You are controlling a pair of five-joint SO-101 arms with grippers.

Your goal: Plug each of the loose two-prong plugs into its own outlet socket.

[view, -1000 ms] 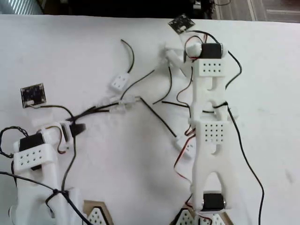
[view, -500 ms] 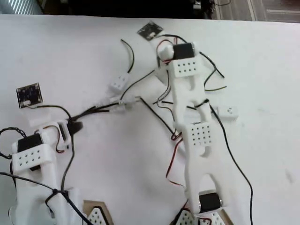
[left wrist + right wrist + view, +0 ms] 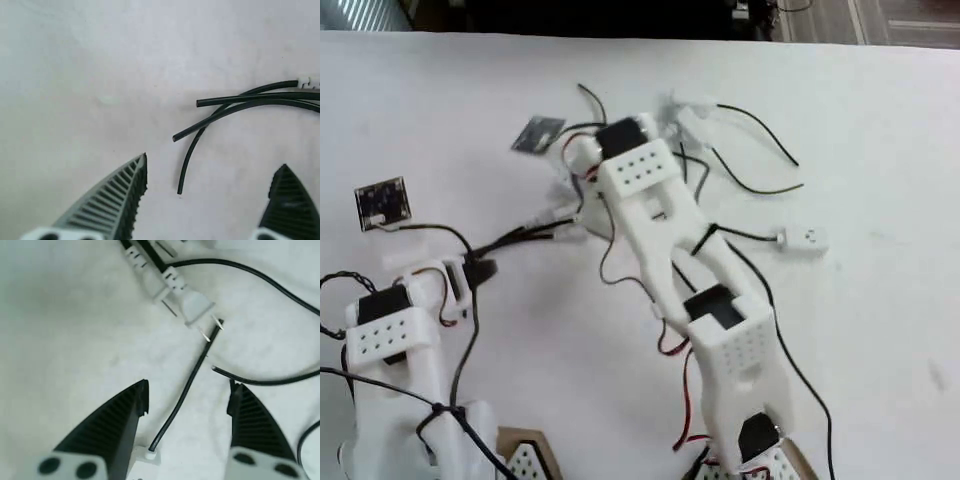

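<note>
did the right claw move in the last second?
Yes. In the high view the right claw swung left along the table's far side, away from the white outlet socket, and now sits by the plugs.

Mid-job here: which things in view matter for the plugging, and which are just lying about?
For the job: two-prong plugs; outlet socket; right claw, open.
Lying about: loose black cord ends; cardboard under the arm bases.
</note>
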